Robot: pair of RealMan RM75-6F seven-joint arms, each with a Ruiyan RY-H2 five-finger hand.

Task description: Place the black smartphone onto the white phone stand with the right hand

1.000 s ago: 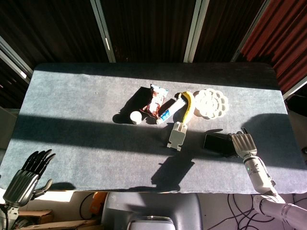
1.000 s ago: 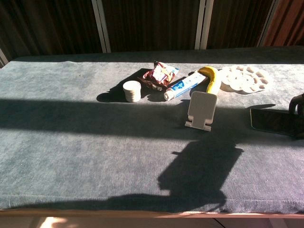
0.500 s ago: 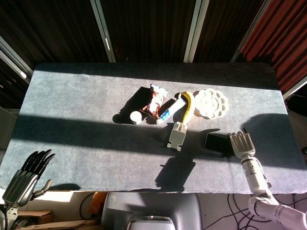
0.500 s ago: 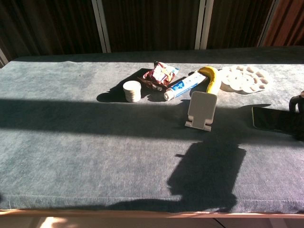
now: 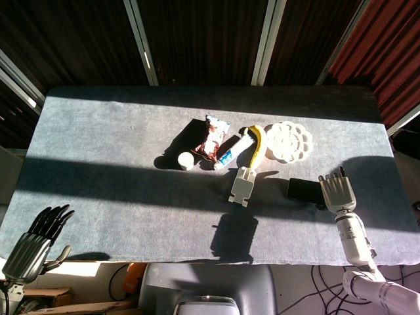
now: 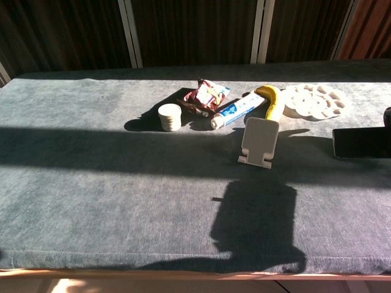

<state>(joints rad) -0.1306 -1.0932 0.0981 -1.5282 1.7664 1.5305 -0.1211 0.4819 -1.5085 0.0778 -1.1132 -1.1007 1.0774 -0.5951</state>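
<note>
Nearest of all, off the desk's [image 5: 98, 164] front left corner, the left hand [image 5: 36, 239] is seen hanging with its fingers spread and nothing in them; no part in the task is taken by it.

To the right of the white phone stand [image 5: 242, 184], the right hand [image 5: 338, 193] is laid palm-down over the right end of the black smartphone [image 5: 303, 190], which seems to be carried just above the cloth. The fingers are curled in around the phone's right end; whether a thumb is hooked beneath it cannot be told, so a grip is judged likely rather than seen.

The stand is found upright and bare, with the phone well apart from it. Placement is therefore not yet made: the phone is to be carried leftward to the stand and leaned against its backrest.

Behind the stand, a banana [image 5: 258, 146], a toothpaste tube [image 5: 233, 149], a snack packet [image 5: 214, 138], a small white jar [image 5: 186, 161] and a white flower-shaped tray [image 5: 291, 142] are grouped, none concerned in the work.
</note>
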